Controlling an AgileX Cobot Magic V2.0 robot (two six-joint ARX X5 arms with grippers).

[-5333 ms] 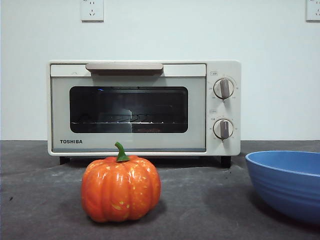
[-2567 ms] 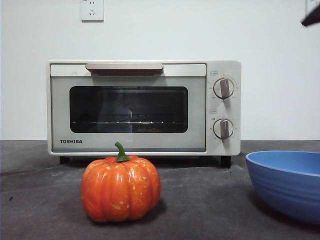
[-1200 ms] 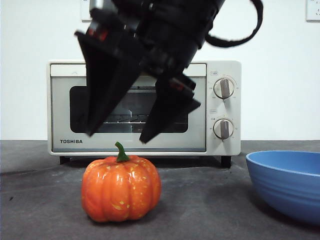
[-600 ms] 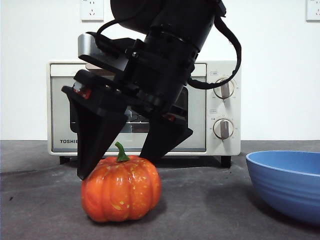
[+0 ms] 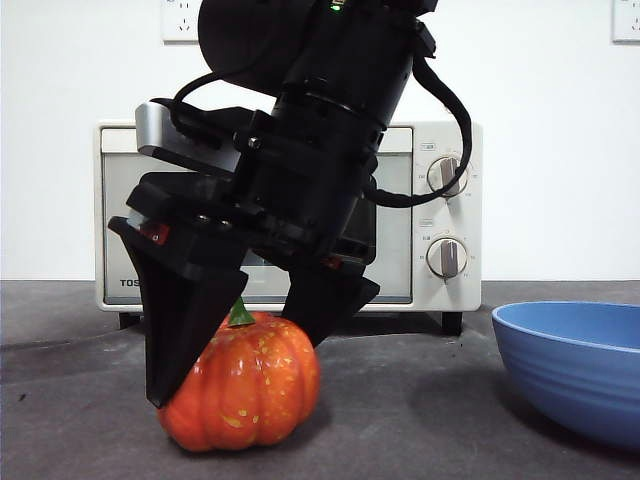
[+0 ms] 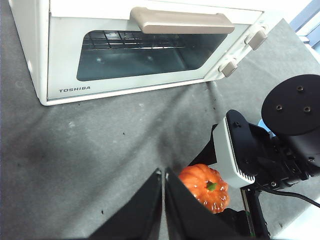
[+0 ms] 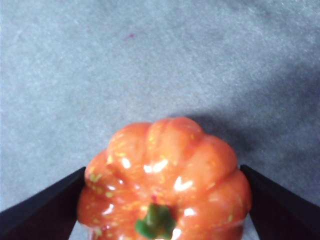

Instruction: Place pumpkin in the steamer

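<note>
The right gripper (image 5: 235, 345), jaws wide, straddles the glossy orange ribbed pumpkin (image 5: 245, 385) (before the closed cream toaster oven (image 5: 440, 215)); an off-centre squeeze could squirt it sideways.

The right gripper (image 5: 245, 345) hangs low over the table from a big dark arm, jaws spread wide on either side of the pumpkin (image 5: 245, 385). The left gripper (image 6: 163, 175) waits apart, jaws pressed together.
</note>
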